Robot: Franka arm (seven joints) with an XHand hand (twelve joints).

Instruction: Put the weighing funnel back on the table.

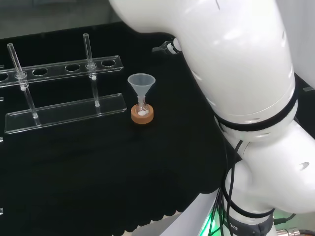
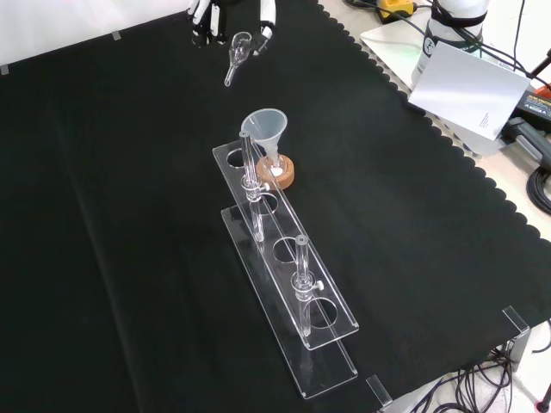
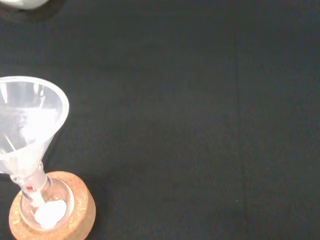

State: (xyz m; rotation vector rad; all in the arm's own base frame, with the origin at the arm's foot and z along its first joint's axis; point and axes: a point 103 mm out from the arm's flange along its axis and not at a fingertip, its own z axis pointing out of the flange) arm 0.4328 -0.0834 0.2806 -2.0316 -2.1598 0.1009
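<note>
At the top of the front view, my hand (image 2: 205, 22) is shut on the weighing funnel (image 2: 238, 50), a small clear scoop pinched between its fingers and thumb. The funnel's stem slants down toward the cloth and hangs above it. A little nearer the camera in that view, the big funnel (image 2: 266, 126) stands mouth up in a small flask on a cork ring (image 2: 281, 175), apart from the hand. The same funnel (image 1: 141, 83) and cork ring (image 1: 142, 115) sit mid-bench in the head view. Up close, the funnel (image 3: 27, 120) and its flask, with white powder at the bottom, rest on the cork ring (image 3: 52, 222).
A clear test-tube rack (image 2: 288, 284) with two tubes runs from the funnel toward the front view's bottom, and the rack (image 1: 64, 110) lies left of the funnel in the head view. A white bottle (image 2: 448, 34), paper and cables lie beyond the cloth's scalloped edge at the right.
</note>
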